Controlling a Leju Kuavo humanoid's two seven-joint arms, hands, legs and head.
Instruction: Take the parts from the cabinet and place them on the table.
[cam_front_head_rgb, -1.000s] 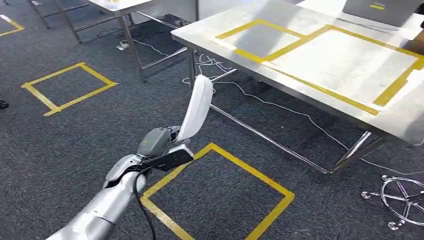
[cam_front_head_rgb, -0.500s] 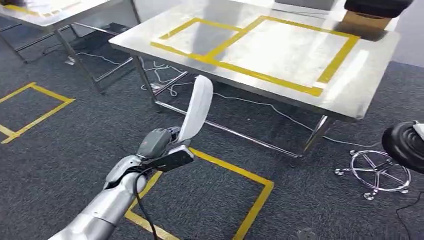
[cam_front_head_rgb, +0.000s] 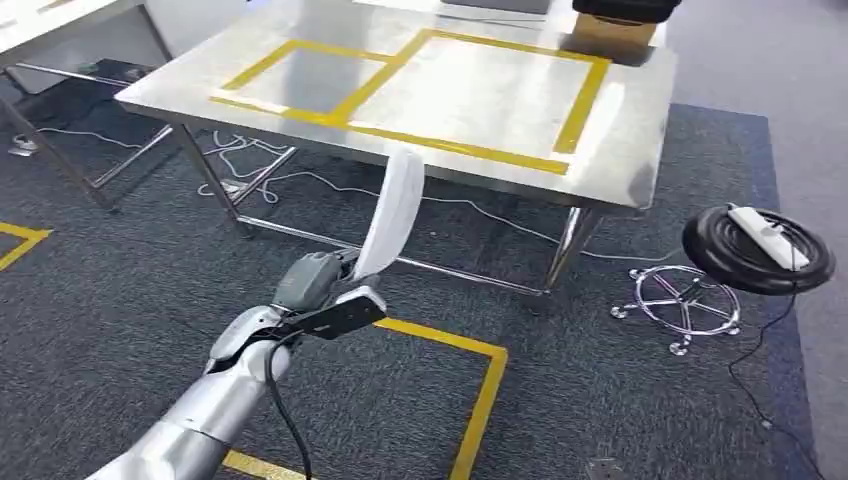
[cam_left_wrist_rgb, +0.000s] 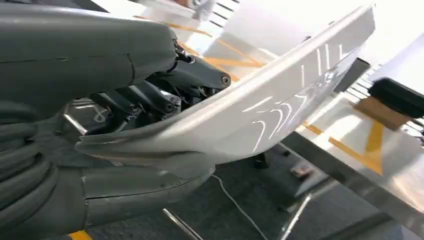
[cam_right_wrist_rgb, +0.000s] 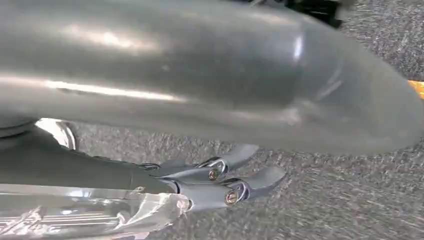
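The left hand (cam_front_head_rgb: 318, 283) held the long white part (cam_front_head_rgb: 392, 212) upright above the carpet, short of the steel table (cam_front_head_rgb: 640, 130), so the part was out of the cabinet but not yet placed — carrying it over and setting it down remained. The left wrist view showed the fingers (cam_left_wrist_rgb: 150, 97) wrapped around the part's base, which the head view hid. The right hand (cam_right_wrist_rgb: 220, 180) hung with nothing in it, fingers slightly spread.

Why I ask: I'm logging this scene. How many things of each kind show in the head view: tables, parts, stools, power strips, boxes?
Steel tables: 2
White part, held by the left robot hand: 1
Stool: 1
Power strip: 1
Cardboard box: 1
Total: 6
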